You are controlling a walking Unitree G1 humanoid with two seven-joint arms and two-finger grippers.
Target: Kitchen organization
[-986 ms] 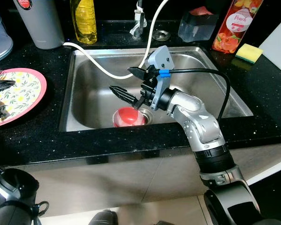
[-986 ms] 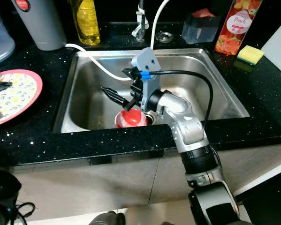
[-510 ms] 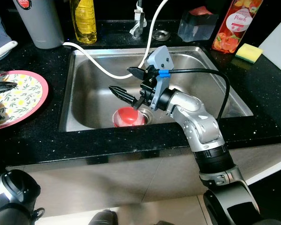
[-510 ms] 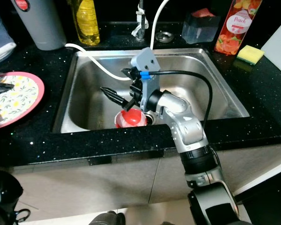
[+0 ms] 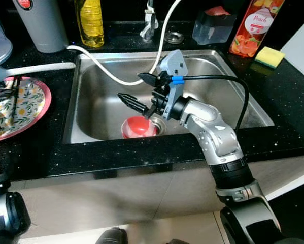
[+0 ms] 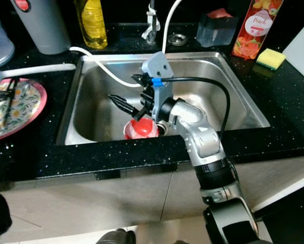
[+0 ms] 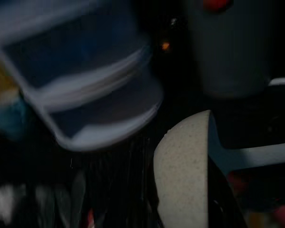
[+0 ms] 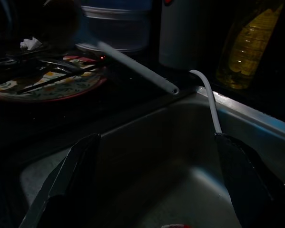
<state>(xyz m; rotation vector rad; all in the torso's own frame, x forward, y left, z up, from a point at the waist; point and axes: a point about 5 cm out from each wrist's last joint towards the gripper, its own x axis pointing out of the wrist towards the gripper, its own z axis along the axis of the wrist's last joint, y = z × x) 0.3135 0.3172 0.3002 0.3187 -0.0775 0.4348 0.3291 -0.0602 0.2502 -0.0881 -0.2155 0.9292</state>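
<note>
The sink is shiny silver, and the red bowl sits in it. The table is black with tiny white sparkles. The plate has a pink rim and a pattern of yellow and green leaves on white. The ladle is cream with small specks. The oil bottle is yellow. The juice carton is red and orange with peach pictures. The sponge is yellow and green. The hose is white. The right hand has black fingers, a grey-blue cap and a blue clip, on a silver arm. The tall jug is grey.
</note>
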